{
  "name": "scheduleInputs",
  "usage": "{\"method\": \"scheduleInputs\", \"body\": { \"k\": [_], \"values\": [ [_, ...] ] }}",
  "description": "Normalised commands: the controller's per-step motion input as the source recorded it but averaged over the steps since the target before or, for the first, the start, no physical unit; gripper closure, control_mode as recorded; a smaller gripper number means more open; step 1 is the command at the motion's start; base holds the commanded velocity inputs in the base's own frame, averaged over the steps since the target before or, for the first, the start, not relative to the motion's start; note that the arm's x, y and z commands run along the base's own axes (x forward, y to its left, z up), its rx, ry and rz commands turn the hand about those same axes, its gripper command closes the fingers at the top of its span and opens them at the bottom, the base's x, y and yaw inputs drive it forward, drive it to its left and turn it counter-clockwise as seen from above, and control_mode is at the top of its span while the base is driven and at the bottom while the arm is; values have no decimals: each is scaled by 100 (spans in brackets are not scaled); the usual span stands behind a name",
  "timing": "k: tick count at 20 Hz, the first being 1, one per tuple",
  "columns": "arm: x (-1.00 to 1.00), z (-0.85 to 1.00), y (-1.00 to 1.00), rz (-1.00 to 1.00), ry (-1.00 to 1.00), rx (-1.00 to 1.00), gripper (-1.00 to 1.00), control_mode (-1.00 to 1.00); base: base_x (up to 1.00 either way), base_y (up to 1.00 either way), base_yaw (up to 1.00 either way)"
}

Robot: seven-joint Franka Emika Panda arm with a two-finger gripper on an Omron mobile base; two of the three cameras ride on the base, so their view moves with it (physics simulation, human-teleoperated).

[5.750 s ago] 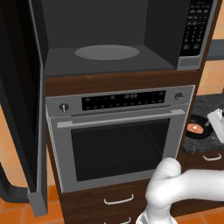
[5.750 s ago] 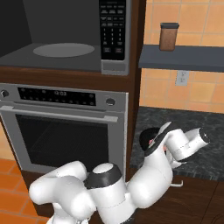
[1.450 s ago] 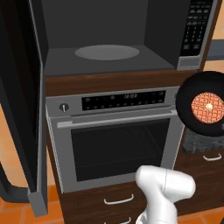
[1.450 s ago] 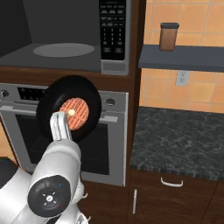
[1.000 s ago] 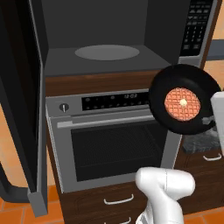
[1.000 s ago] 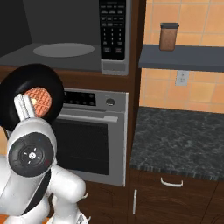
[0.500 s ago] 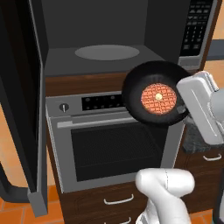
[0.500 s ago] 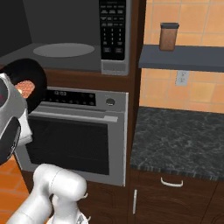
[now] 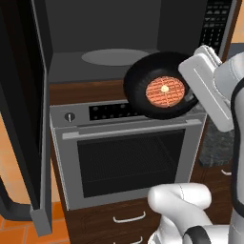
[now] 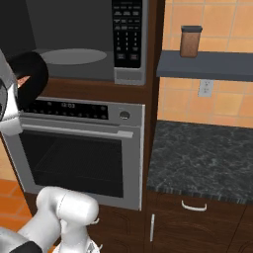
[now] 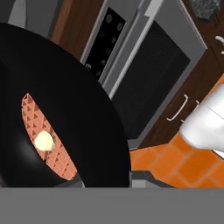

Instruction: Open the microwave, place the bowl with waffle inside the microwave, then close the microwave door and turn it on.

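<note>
Midair, the bowl with waffle (image 9: 162, 92) tilts toward the camera in front of the open microwave (image 9: 119, 43), above the oven (image 9: 128, 152). Clamped on the bowl's right rim, the gripper (image 9: 193, 97) holds it; the microwave door (image 9: 28, 109) stands swung left.

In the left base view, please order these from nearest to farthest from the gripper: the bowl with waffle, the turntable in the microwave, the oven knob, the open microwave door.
1. The bowl with waffle, held at the gripper.
2. The turntable, up and left, inside the microwave.
3. The oven knob, lower left.
4. The microwave door, open at far left.
</note>
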Motion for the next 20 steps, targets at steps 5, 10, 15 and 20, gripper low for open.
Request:
{"method": "scheduleInputs", "body": {
  "k": [5, 10, 15, 20],
  "values": [
    [55, 5, 13, -1, -6, 0, 100, -100, 0, 0, 0],
    [36, 12, 29, -4, -18, 0, 100, -100, 0, 0, 0],
    [41, 12, 23, -6, -17, 0, 100, -100, 0, 0, 0],
    [90, 0, 0, -11, -1, 0, 100, -100, 0, 0, 0]
  ]
}}
